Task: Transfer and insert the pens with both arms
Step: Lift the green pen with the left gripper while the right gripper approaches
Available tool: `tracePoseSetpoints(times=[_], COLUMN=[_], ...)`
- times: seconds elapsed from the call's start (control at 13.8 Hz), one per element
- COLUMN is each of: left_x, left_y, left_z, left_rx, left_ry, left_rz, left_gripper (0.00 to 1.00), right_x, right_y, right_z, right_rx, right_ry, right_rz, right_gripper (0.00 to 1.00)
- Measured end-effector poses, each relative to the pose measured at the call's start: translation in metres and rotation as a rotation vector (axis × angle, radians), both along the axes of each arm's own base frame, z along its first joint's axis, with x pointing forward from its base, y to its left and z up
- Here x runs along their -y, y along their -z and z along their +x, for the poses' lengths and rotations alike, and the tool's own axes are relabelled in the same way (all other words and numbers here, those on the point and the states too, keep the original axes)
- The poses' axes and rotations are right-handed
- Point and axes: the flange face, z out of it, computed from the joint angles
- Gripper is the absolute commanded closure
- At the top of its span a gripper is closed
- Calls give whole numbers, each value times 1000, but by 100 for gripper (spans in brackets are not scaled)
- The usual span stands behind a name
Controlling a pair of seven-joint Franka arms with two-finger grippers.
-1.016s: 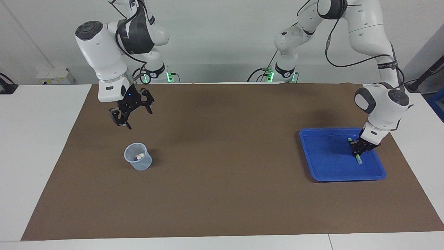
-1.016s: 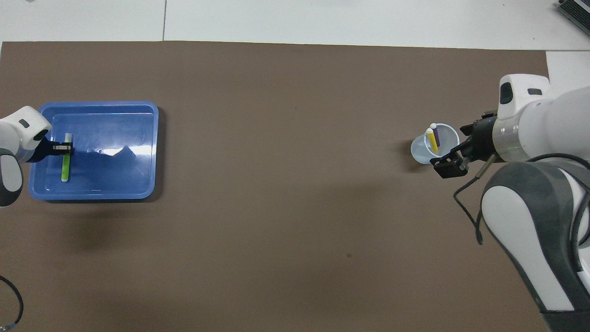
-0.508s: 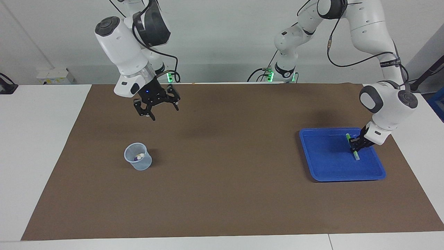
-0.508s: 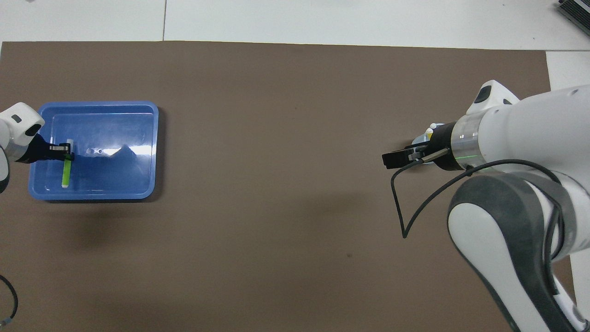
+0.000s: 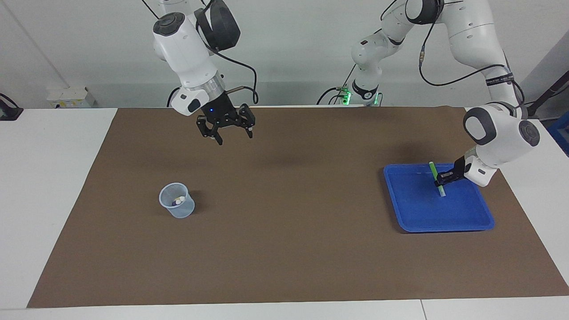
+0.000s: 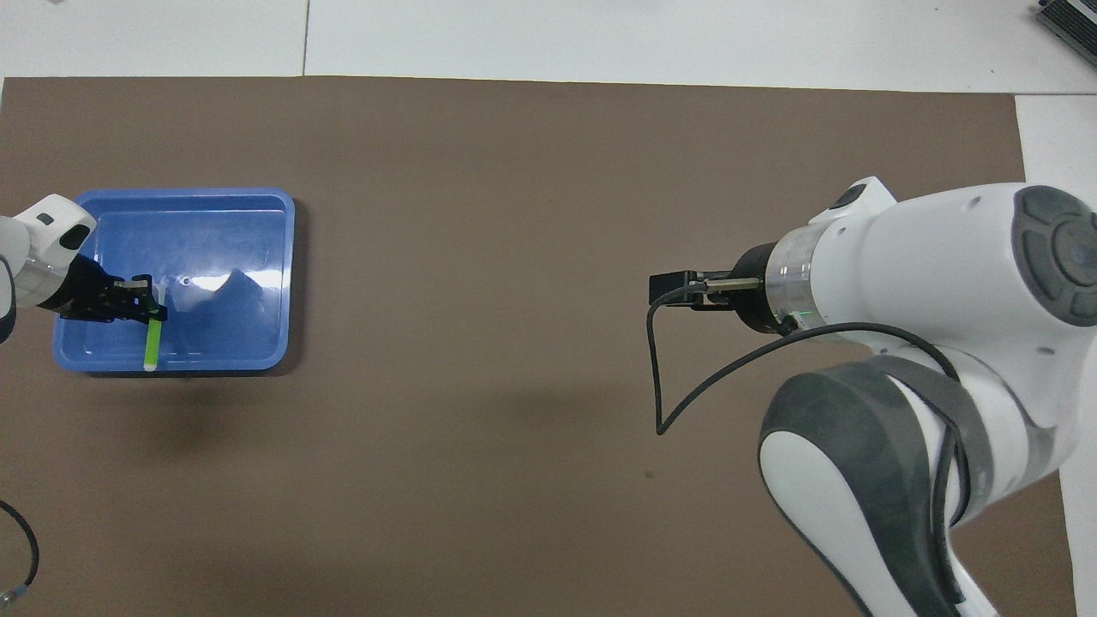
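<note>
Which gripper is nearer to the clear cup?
Right. The right gripper, open, hangs over the mat near the cup; the left gripper holds the green pen above the blue tray.

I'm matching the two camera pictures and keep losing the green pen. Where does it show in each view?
Facing view: the green pen hangs tilted in the shut left pincer, over the blue tray.
Overhead view: the pen is over the tray's nearer edge.
Shared landmark: the blue tray.

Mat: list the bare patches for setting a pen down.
Bare mat runs wide between the cup and the tray, and on the strip nearest the robots. The tray floor is mostly bare under the lifted green pen.
</note>
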Motion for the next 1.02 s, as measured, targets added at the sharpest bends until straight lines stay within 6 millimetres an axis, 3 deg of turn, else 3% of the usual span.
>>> tracePoseSetpoints(times=[0.22, 0.51, 0.73, 1.02], left_x=[22, 38, 57, 87], left_y=[-2, -1, -6, -26], left_z=[-6, -14, -19, -21], left_rx=[-109, -205, -290, -361], left_ry=[-121, -199, -284, -391], left_rz=[-80, -131, -203, -226], left_gripper=[100, 100, 100, 100], right_x=[-34, -70, -82, -82], right_y=[-5, -8, -12, -17], right_z=[-10, -25, -30, -30], right_rx=[-26, -80, -109, -117], right_ry=[158, 318, 402, 457], right_rz=[61, 106, 153, 177], right_gripper=[0, 0, 0, 0])
